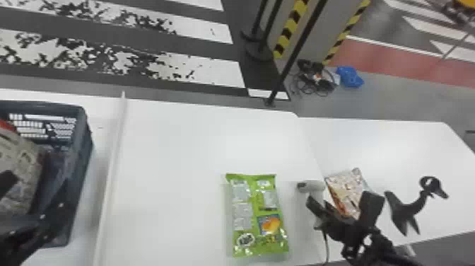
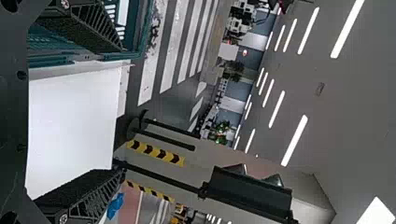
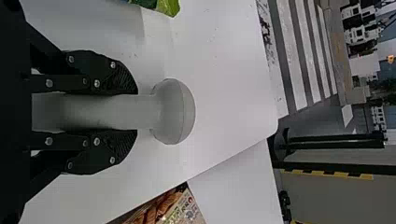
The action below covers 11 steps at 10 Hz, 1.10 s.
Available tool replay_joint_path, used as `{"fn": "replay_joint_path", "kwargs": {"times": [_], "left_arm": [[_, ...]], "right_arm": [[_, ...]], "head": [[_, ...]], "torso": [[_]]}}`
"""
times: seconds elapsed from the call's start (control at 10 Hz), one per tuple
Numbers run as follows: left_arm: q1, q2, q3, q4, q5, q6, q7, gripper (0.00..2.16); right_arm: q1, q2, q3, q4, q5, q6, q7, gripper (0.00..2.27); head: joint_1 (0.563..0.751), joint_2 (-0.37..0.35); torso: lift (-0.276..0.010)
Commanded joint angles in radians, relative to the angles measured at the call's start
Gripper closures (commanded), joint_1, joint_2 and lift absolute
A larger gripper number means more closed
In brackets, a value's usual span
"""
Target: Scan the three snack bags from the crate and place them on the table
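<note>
My left gripper [image 1: 33, 192] is at the left edge over the dark crate [image 1: 86, 131], where a beige-grey snack bag [image 1: 22, 152] with a red part lies. In the left wrist view, this gripper [image 2: 119, 109] has its fingers wide apart with nothing between them. My right gripper [image 1: 320, 212] is letting go of the grey handheld scanner [image 1: 312, 185] on the table, right of the green snack bag [image 1: 256, 212]. The right wrist view has that gripper [image 3: 135, 112] opening around the handle of the scanner [image 3: 173, 112]. A brown-and-white snack bag [image 1: 348, 191] lies farther right, partly behind the right gripper.
A black scanner stand [image 1: 406, 210] is on the right-hand table [image 1: 396, 148]. The white table [image 1: 183, 141] spans the middle, with a raised strip [image 1: 112, 166] between it and the crate. A black pole [image 1: 295, 53] stands beyond the far edge.
</note>
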Motion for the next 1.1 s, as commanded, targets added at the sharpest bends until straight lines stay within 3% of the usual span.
{"fn": "replay_joint_path", "kwargs": {"times": [0.0,0.1,0.3,0.5,0.7,0.8,1.0], "left_arm": [[0.0,0.0,0.0,-0.001,-0.001,0.003,-0.002,0.07],[0.002,0.0,-0.003,-0.001,-0.008,0.003,0.0,0.07],[0.0,0.0,-0.003,-0.009,-0.012,0.018,0.0,0.07],[0.002,0.0,-0.003,-0.019,-0.014,0.034,0.003,0.07],[0.0,0.0,-0.005,-0.019,-0.017,0.034,0.003,0.07],[0.0,0.0,-0.005,-0.019,-0.017,0.034,0.003,0.07],[0.002,0.002,-0.005,-0.015,-0.017,0.034,0.002,0.07]], "right_arm": [[-0.001,-0.001,0.003,0.003,0.003,-0.02,0.0,0.71],[-0.001,-0.005,0.002,0.0,0.001,-0.02,0.0,0.0],[0.011,-0.004,-0.007,-0.026,-0.005,-0.029,0.0,0.03],[0.099,0.011,-0.027,-0.208,-0.034,0.002,0.017,0.05],[0.115,0.007,-0.055,-0.351,-0.057,0.321,0.173,0.06],[0.071,-0.024,-0.063,-0.349,-0.066,0.52,0.282,0.06],[0.008,-0.079,-0.015,-0.296,-0.043,0.652,0.371,0.07]], "head": [[0.695,-0.35],[0.695,-0.35],[0.695,-0.35],[0.695,-0.35],[0.695,-0.35],[0.695,-0.35],[0.695,-0.35]], "torso": [[-0.037],[-0.037],[-0.037],[-0.037],[-0.037],[-0.037],[-0.037]]}}
